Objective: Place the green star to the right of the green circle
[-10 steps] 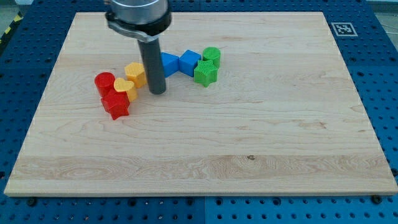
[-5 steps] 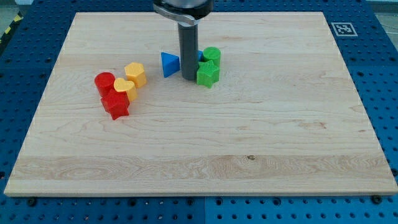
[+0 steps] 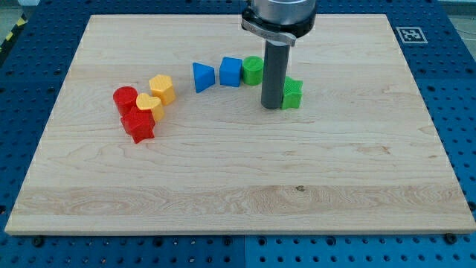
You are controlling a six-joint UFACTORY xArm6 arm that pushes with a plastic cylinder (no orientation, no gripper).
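Right now my tip (image 3: 272, 106) presses the green star (image 3: 292, 94) from its 9 o'clock side, with no pincer to open or close, and the star, at the green circle's (image 3: 253, 70) 4 o'clock, risks sliding past.
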